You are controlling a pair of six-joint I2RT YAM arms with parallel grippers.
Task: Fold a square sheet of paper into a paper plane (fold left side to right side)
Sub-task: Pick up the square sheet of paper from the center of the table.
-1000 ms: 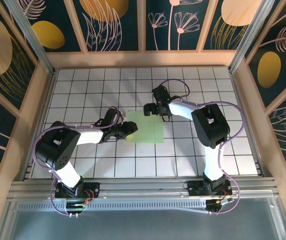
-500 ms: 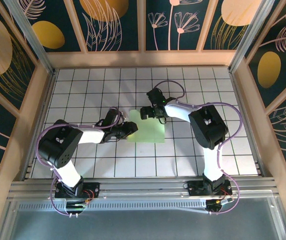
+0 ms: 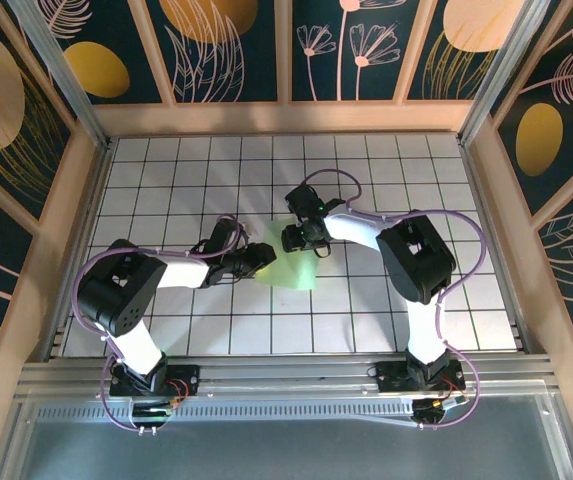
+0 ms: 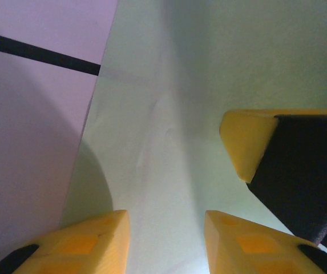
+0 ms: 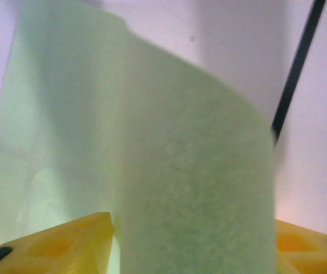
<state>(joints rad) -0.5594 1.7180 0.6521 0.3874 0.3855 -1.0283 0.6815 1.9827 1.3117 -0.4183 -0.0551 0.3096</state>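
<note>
- The left gripper [image 4: 166, 228] is sitting low over the paper [image 4: 169, 114], its two yellow fingertips parted and gripping nothing, just inside the paper's left edge.
- A yellow-and-black finger [image 4: 249, 142] is reaching in over the paper on the right of those fingertips.
- The right gripper [image 5: 194, 242] is straddling a raised curl of the paper [image 5: 192, 188]. Its fingers are standing apart with the curl between them, and whether they are pinching it I cannot tell.
- From above, the left gripper [image 3: 263, 262] is lying at the paper's [image 3: 296, 274] left edge, and the right gripper [image 3: 301, 240] is sitting over the paper's far part, close beside it.
- The paper is lying on the white tiled table [image 3: 166, 180] near the table's middle, its right side lifted and curling leftward.
- The left arm [image 3: 166, 272] is stretching in from the paper's left, and the right arm [image 3: 366, 228] from its right.
</note>
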